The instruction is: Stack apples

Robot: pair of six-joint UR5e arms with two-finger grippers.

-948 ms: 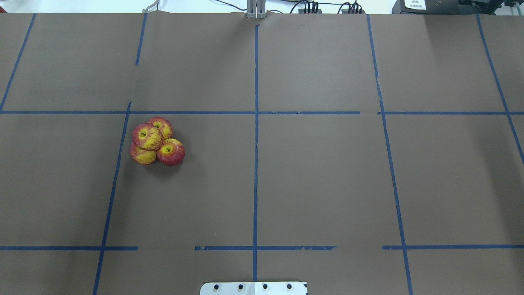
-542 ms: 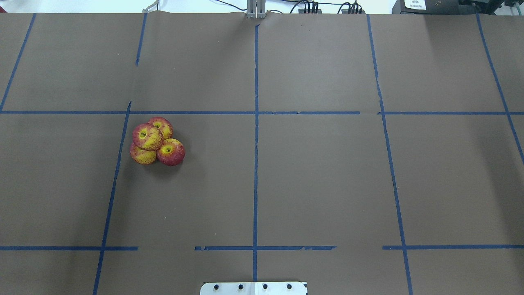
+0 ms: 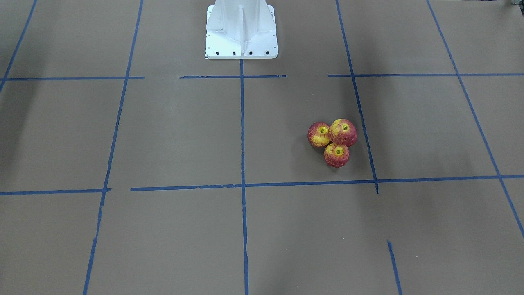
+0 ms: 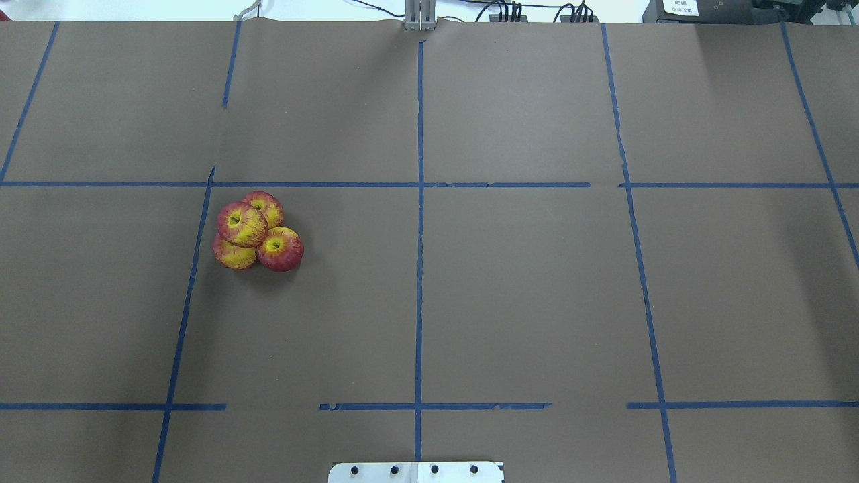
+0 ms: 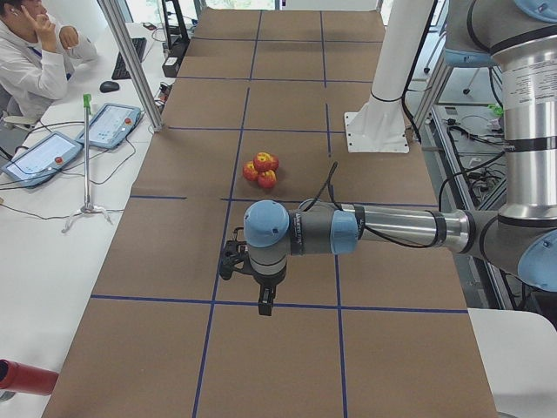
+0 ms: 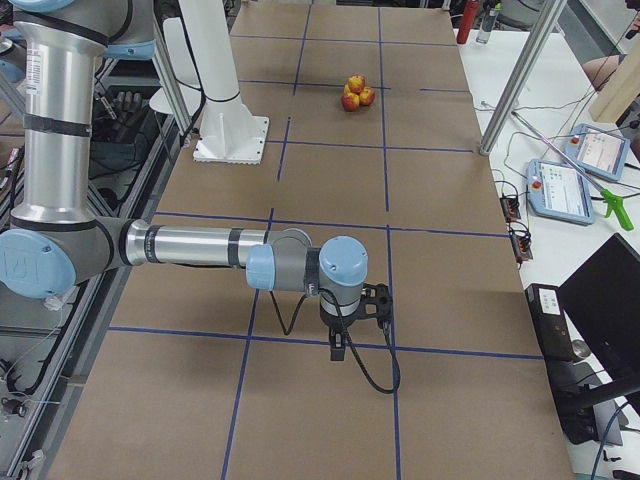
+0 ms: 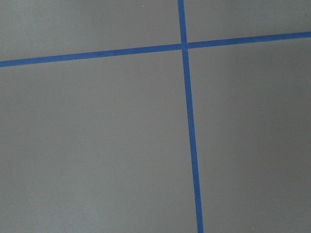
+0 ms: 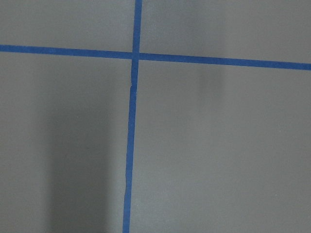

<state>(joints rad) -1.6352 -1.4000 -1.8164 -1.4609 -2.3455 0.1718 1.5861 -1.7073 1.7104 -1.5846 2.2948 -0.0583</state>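
apples (image 4: pixel 258 230): all four bunched in one tight pile on the robot's left half of the tabletop (image 4: pixel 537 302), in a middle-row grid square, close to that square's outer blue tape line (image 4: pixel 194 268)
pile: three sit on the brown paper touching each other, and the top apple (image 4: pixel 241 224) rests on them, dimple up and tipped a bit
left claw (image 5: pixel 264 303): hangs pointing down over a tape line, well apart from the apples. Honestly can't tell if the fingers are spread or together
right claw (image 6: pixel 338 345): same deal at the far end of the tabletop, pointing down, nowhere near the pile, finger state can't tell
wrist cams: just brown paper and a tape crossing
extras: white mount base (image 3: pixel 241 28) at the robot's edge
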